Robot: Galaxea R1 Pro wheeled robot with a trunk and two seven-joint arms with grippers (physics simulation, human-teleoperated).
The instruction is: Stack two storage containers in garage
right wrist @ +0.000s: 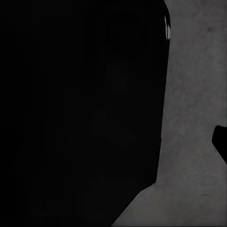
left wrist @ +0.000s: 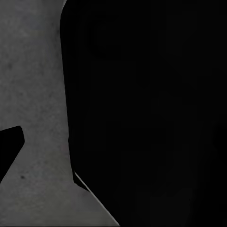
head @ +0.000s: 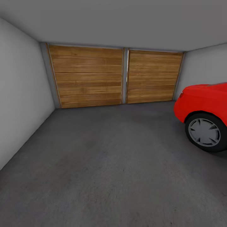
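I am in the garage, facing its dark grey concrete floor [head: 107, 157]. The two storage containers are out of view, and so is the living room. In the left wrist view a large black shape [left wrist: 151, 113] blocks most of the picture, with mottled floor [left wrist: 33, 85] beside it and a small black wedge [left wrist: 9, 149] at the edge. The right wrist view is alike: a black mass [right wrist: 80, 113], a strip of floor [right wrist: 194, 94] and a small black tip [right wrist: 221, 142]. Whether either gripper is open or shut cannot be told.
Two wooden plank garage doors [head: 86, 75] [head: 153, 77] close the far wall. A red car [head: 205, 104] stands at the right, rear wheel [head: 205, 131] toward me. A grey-white wall [head: 22, 94] runs along the left. Bare concrete lies between wall and car.
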